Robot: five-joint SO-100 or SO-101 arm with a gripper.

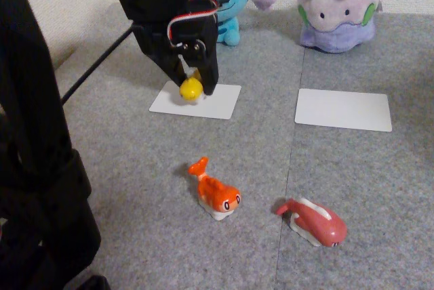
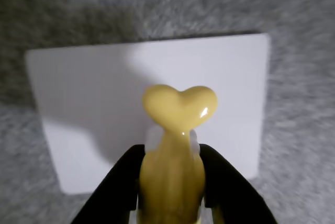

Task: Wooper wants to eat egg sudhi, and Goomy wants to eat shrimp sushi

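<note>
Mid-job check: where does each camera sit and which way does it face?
Fixed view: above the mat's near edge, facing the blue plush and lilac plush; arm and gripper show.
Wrist view: on the gripper, looking down at a white card.
Shared: the yellow toy, held over that card.

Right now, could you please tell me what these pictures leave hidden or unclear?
- Blue plush: fixed view, face largely hidden behind the arm.
- Yellow fish toy: wrist view, head cut off by the bottom edge; fixed view, mostly covered by the pincer.
- Lilac plush: fixed view, top cut off by the edge.
</note>
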